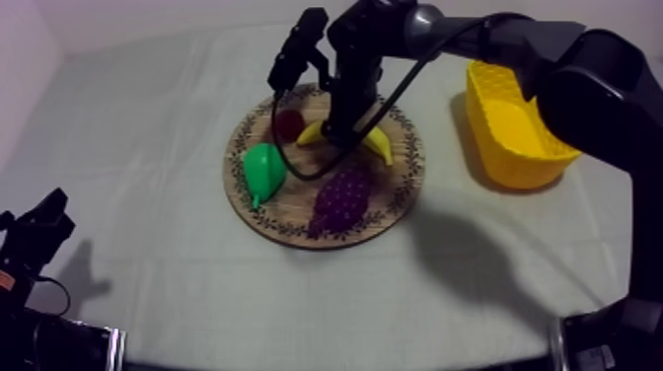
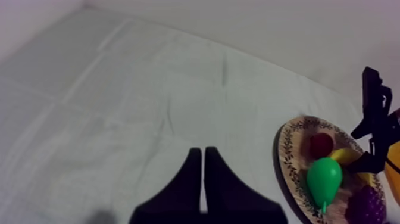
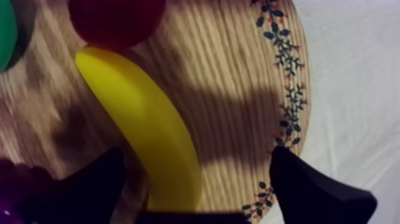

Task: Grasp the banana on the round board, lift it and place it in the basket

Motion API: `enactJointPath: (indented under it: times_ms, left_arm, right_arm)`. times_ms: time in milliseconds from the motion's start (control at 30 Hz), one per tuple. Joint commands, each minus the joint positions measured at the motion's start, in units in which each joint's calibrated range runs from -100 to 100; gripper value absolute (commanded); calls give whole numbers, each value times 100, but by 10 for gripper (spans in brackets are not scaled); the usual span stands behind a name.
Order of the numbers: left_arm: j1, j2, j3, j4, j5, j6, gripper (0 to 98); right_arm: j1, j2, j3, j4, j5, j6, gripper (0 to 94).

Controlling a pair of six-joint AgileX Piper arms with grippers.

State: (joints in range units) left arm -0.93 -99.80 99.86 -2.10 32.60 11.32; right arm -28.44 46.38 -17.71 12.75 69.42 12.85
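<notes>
The yellow banana lies on the round wooden board beside a small red fruit, a green pear and purple grapes. My right gripper is down over the banana's middle. In the right wrist view the right gripper is open, and the banana runs between its fingers, close to one finger and well clear of the other. My left gripper rests low at the table's left, its fingers together as a narrow wedge.
The yellow basket stands to the right of the board, under my right arm. From the left wrist, the board with the pear and red fruit is seen across open cloth.
</notes>
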Motion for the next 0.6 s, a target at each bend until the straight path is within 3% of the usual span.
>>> enactJointPath:
  times_ms: [0,267,567]
  left_arm:
    - [3,-3,3,2,-2,-1,1]
    - [3,-3,3,2,-2,-1,1]
    - [3,-3,3,2,-2,-1,1]
  right_arm:
    - [-8,1,7,-4,-39,-32,688]
    - [-50,50,54,-12,-84,-25,591]
    - [-46,91,82,-111,-55,125,378]
